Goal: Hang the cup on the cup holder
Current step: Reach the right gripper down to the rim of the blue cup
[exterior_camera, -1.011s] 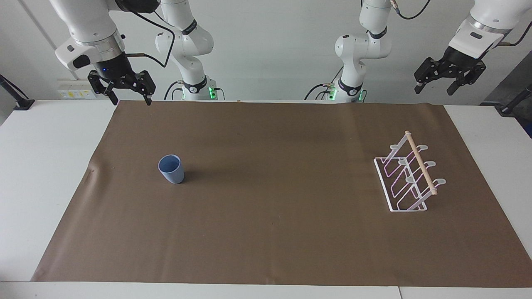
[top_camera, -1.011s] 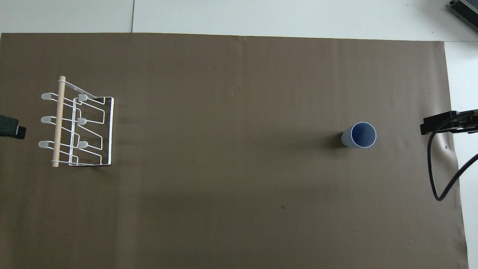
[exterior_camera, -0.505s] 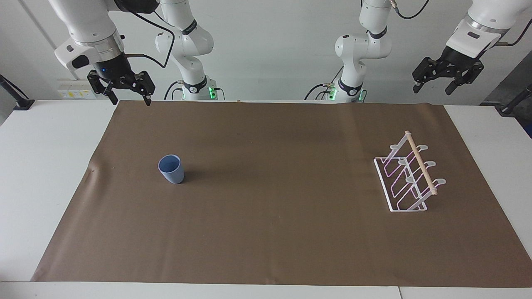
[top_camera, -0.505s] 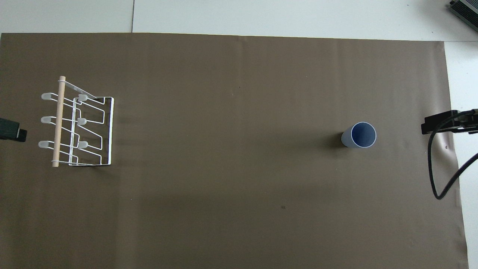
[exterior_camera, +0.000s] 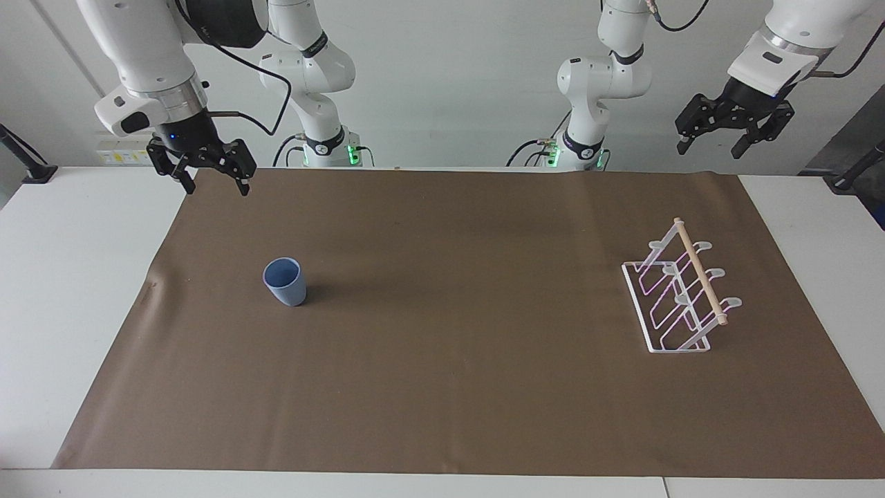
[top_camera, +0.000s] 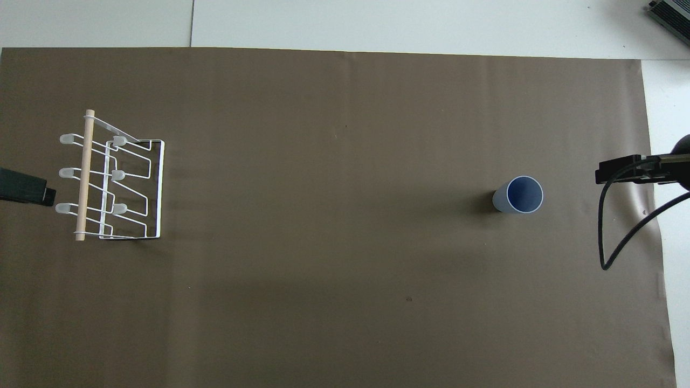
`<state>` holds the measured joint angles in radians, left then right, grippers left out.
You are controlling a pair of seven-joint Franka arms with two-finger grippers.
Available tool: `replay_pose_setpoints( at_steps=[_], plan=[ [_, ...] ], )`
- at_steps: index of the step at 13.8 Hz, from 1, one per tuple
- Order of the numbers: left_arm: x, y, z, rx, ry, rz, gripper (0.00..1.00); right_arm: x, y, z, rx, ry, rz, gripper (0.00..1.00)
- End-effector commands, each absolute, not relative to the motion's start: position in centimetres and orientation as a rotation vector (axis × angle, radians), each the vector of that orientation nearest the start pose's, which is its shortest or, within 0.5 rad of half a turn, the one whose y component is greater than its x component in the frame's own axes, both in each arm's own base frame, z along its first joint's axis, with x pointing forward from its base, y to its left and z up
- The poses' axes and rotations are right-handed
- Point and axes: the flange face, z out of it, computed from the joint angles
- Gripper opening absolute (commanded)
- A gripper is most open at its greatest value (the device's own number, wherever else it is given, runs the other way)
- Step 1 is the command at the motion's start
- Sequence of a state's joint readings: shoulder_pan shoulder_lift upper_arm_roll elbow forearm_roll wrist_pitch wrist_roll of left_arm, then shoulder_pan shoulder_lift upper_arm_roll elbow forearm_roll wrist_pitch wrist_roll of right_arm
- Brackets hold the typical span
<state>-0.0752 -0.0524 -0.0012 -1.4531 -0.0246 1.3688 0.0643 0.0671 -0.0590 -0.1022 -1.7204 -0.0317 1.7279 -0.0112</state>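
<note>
The light blue cup (exterior_camera: 284, 281) (top_camera: 518, 194) stands upright, mouth up, on the brown mat toward the right arm's end of the table. The white wire cup holder (exterior_camera: 679, 297) (top_camera: 110, 175) with its wooden dowel stands toward the left arm's end, and nothing hangs on it. My right gripper (exterior_camera: 213, 183) is open and empty, high in the air over the mat's edge at the right arm's end. My left gripper (exterior_camera: 712, 146) is open and empty too, raised high at the left arm's end. In the overhead view only the grippers' edges show.
A brown mat (exterior_camera: 442, 387) covers most of the white table (exterior_camera: 62, 290). A black cable (top_camera: 620, 237) hangs in a loop from the right arm over the mat's edge.
The right gripper has come down a little and moved in over the mat toward the cup. The left gripper has shifted toward the table's middle. Cup and holder have not moved.
</note>
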Motion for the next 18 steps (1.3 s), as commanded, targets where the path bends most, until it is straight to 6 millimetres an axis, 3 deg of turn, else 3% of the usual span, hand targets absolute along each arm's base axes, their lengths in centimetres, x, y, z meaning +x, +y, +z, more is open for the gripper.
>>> replay_pose_setpoints(
  at_steps=[1, 4, 8, 11, 18],
  plan=[
    [50.5, -4.2, 69.0, -3.15, 0.25, 0.041, 1.0, 54.8, -2.6, 55.7, -3.162, -0.031, -0.179, 1.0],
    [50.5, -4.2, 69.0, -3.15, 0.25, 0.044, 1.0, 56.5, -2.7, 50.2, -3.168, -0.115, -0.189, 1.0],
    [50.5, -3.5, 69.0, -3.153, 0.216, 0.051, 1.0, 58.3, -4.6, 43.6, -3.156, -0.228, -0.127, 1.0],
    [50.5, -3.3, 68.9, -3.153, 0.218, 0.053, 1.0, 57.6, -4.7, 40.9, -3.131, -0.231, -0.132, 1.0],
    [50.5, -2.9, 68.9, -3.154, 0.206, 0.055, 1.0, 56.8, -3.7, 38.3, -3.111, -0.238, -0.112, 1.0]
  ],
)
